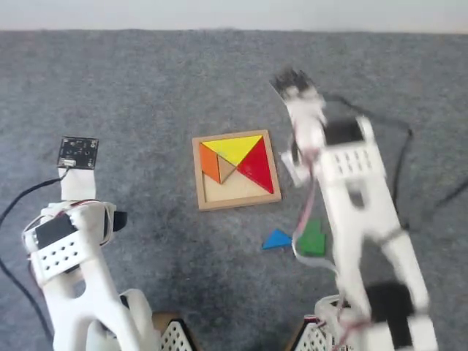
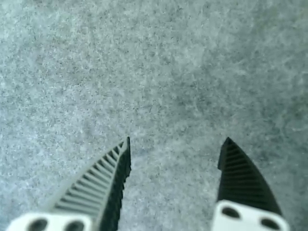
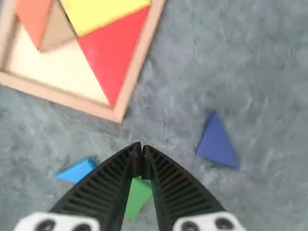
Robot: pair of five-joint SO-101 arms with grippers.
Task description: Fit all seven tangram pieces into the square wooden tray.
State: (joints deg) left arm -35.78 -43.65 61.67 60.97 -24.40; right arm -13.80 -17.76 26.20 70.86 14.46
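Four pieces are down in the tray [image 1: 238, 204]: the yellow triangle [image 1: 234, 148] along the far edge, the red triangle [image 1: 257, 172] beside it, and the orange piece [image 1: 209, 167] and small tan triangle [image 1: 226, 170] tucked in on the other side. That leaves the near strip of the wooden floor bare. Three are out on the grey surface [image 1: 146, 95]. The light blue triangle [image 1: 276, 239] and green piece [image 1: 314, 238] lie near each other, just off the tray's near corner. The dark blue triangle [image 3: 216, 144] sits a little apart from them. The right arm [image 1: 351, 168] hangs high over that cluster with the right jaws pressed together on nothing, and the wrist view lines their tips up between the tray corner and the green piece. It looks like a pick is coming, likely the green one. The jaws need to spread before dropping, straddle the piece across its narrow width, and press lightly into the soft surface so the thin edge doesn't slip out. The wrist should be turned to suit the gap before lowering, and the seated pieces left undisturbed. Over on the other side, the left arm [image 1: 69, 248] sits well away, the left jaws spread wide above bare surface.
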